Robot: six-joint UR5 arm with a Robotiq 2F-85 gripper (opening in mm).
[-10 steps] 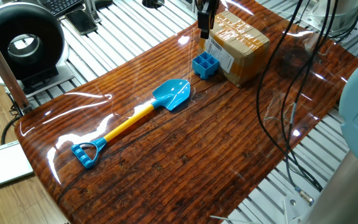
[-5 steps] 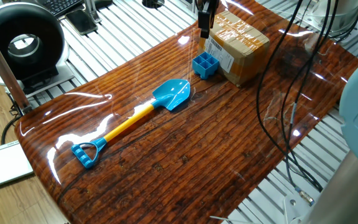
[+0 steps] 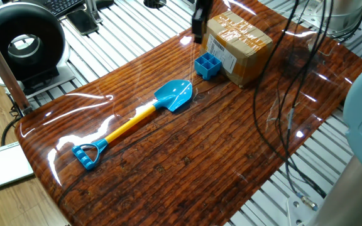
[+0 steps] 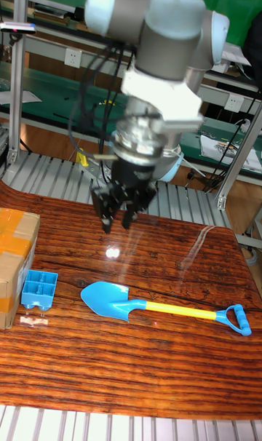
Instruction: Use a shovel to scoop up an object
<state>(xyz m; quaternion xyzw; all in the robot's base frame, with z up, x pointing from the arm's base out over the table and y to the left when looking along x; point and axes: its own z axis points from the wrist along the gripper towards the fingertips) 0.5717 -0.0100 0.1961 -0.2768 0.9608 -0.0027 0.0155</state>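
The shovel lies flat on the wooden table, its light-blue blade (image 3: 175, 95) pointing at the object, its yellow shaft (image 3: 131, 123) running back to the blue loop end (image 3: 90, 154). The same shovel (image 4: 109, 299) shows in the tall fixed view. The object, a small blue four-compartment tray (image 3: 208, 64) (image 4: 39, 289), rests against the cardboard box just beyond the blade tip. My gripper (image 4: 118, 219) hangs in the air above the table, behind the blade and the tray, open with nothing between its fingers. In the fixed view the gripper (image 3: 198, 30) is blurred at the top edge.
A taped brown cardboard box (image 3: 241, 43) (image 4: 13, 259) stands right behind the tray. Black cables (image 3: 281, 100) hang over the table's right side. A black round device (image 3: 21, 41) sits off the table's left, on the metal slatted frame.
The gripper has shifted a little to the left in the fixed view and is blurred by motion. Shovel, tray and box are where they were.
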